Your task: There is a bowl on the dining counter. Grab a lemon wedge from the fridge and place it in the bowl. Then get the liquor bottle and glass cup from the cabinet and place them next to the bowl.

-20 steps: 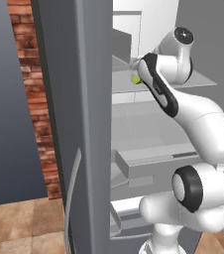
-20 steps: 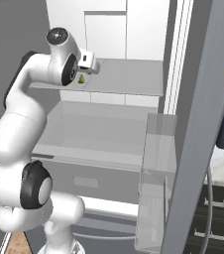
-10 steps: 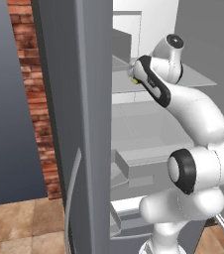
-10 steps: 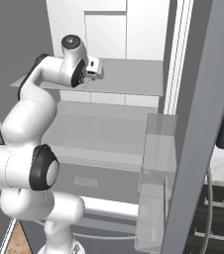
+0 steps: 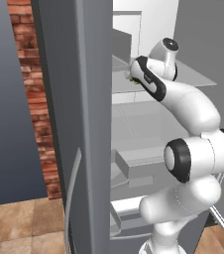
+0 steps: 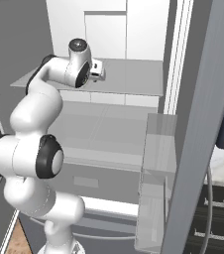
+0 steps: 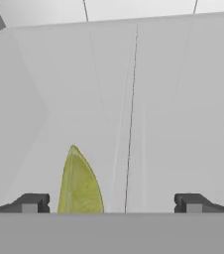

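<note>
The white arm (image 5: 193,149) rises from its base, bends at a big dark joint, and reaches up and forward into the open fridge (image 6: 124,124). Its hand is stretched out over the top shelf (image 6: 134,79) inside the fridge.

The gripper (image 7: 111,203) is wide open, with its two dark finger tips far apart. It holds nothing. The lemon wedge (image 7: 80,183) lies on the shelf between the finger tips, closer to the left one in the hand view. It is yellow-green and has a pointed end. I cannot tell if a finger tip touches it. In the left base view a small bit of the lemon wedge (image 5: 134,81) peeks out just beside the hand.

The fridge is white and grey inside, with more shelves lower down. Its tall grey door (image 5: 79,124) stands open. Beside the door is a red brick wall (image 5: 34,99), and below that a brown tiled floor (image 5: 20,223).
</note>
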Available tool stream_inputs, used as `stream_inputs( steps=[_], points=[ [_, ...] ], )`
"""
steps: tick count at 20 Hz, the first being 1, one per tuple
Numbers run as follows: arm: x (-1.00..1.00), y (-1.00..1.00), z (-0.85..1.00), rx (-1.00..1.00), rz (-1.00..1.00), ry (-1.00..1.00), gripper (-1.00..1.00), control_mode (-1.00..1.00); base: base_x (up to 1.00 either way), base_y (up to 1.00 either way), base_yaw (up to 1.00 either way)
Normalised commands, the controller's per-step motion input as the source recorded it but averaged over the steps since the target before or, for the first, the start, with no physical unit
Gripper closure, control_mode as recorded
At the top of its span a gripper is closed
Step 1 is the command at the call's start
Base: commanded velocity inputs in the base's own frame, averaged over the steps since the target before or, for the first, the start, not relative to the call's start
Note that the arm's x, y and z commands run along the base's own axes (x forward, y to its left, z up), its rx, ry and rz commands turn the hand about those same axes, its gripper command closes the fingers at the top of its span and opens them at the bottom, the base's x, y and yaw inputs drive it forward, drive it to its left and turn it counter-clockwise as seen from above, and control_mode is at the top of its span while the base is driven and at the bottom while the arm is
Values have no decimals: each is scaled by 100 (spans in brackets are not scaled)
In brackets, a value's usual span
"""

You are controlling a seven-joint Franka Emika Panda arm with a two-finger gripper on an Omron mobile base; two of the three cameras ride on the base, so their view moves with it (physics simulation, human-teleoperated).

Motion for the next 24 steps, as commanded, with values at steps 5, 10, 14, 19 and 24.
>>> stream_inputs(
  steps=[5,10,14,19,24],
  points=[
    [3,13,-7,0,3,0,-100,-100,0,0,0],
    [23,11,-3,0,1,2,-100,-100,0,0,0],
    [25,7,-9,0,0,5,-100,-100,0,0,0],
    [6,9,-24,0,0,10,-100,-100,0,0,0],
    [0,17,-41,0,0,12,-100,-100,0,0,0]
  ],
)
